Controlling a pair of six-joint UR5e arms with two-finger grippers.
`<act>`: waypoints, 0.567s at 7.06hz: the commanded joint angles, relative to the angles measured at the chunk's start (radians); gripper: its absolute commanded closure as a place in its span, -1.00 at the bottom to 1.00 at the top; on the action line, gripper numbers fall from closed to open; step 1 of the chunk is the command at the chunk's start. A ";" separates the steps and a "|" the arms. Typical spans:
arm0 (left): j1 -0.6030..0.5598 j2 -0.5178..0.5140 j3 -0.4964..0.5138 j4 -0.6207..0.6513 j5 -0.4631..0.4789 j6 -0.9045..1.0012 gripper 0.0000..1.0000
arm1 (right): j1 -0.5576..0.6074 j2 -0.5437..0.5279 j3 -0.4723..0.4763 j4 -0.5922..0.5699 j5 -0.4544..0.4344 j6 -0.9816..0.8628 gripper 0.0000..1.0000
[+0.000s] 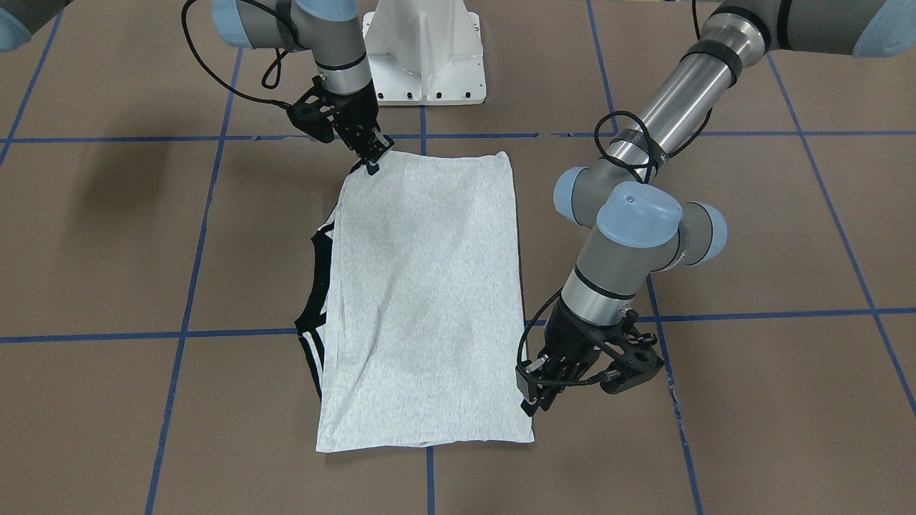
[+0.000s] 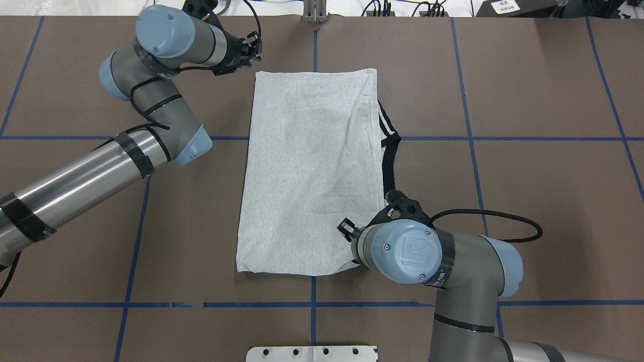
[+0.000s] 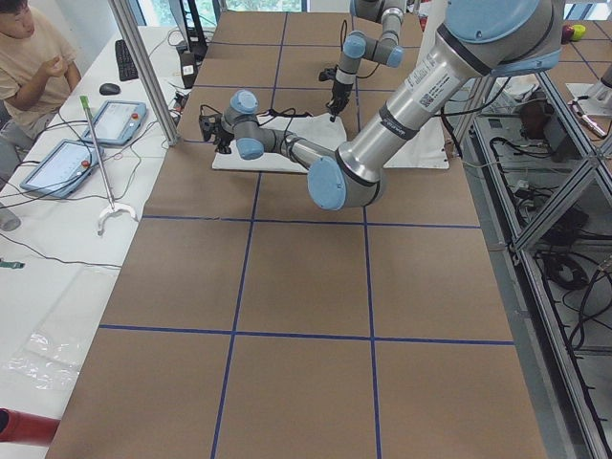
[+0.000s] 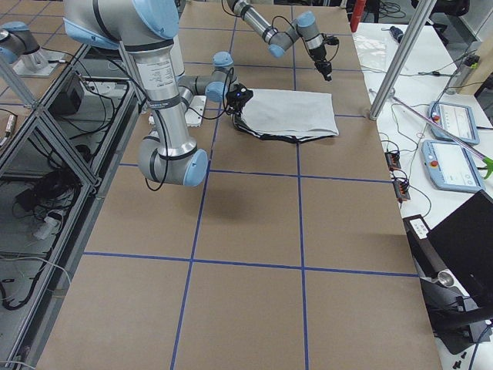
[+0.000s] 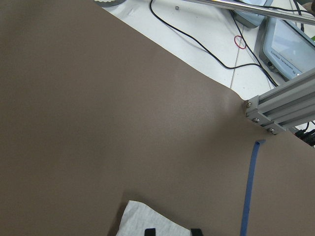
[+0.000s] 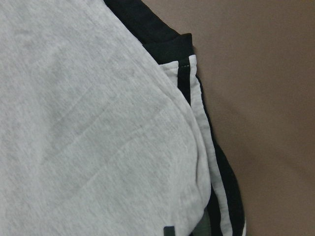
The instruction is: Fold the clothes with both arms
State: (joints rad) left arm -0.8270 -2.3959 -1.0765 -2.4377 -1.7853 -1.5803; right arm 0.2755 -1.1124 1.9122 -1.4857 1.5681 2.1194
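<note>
**Front-facing view.** You see the T-shirt [image 1: 422, 300] lying flat on the brown counter [image 1: 751, 229]. It is folded to a long rectangle, plain heather-grey knit uppermost, with soft creases running lengthwise. The black collar [image 1: 316, 286] and white-edged stripes poke out along one long side. The right gripper [image 1: 372, 159] angles down onto the corner nearest the robot's base, jaws drawn close together on the cloth. The left gripper [image 1: 531, 392] sits at the diagonally opposite corner, wrist bent steeply down, jaws apart.

**Overhead.** The left arm [image 2: 85, 176] elbows out and reaches along the counter, its gripper just beside the shirt's far corner. The right arm [image 2: 412, 251] hangs its wrist over its own jaws, so you can't read them here.

**Side views.** Both arms reach to the shirt. They are too small for jaw detail.

**Left wrist.** Two black fingertips [image 5: 150, 231] stand spread over a grey fabric corner, gripping nothing.

**Right wrist.** The view is close on speckled knit, a smooth black collar band and white stripes. One fingertip [image 6: 169, 230] shows against the fabric at the picture's lower edge.
</note>
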 commanded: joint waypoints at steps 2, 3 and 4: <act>0.000 0.044 -0.085 0.002 -0.029 -0.050 0.29 | -0.004 -0.006 -0.010 -0.001 -0.010 0.001 -0.06; 0.000 0.046 -0.086 0.002 -0.042 -0.052 0.29 | -0.004 -0.004 -0.016 -0.001 -0.011 0.001 -0.40; 0.000 0.050 -0.086 0.002 -0.042 -0.052 0.29 | -0.005 -0.004 -0.025 -0.001 -0.010 -0.001 -0.40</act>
State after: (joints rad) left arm -0.8268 -2.3504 -1.1603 -2.4359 -1.8199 -1.6289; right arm 0.2712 -1.1167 1.8967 -1.4864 1.5585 2.1198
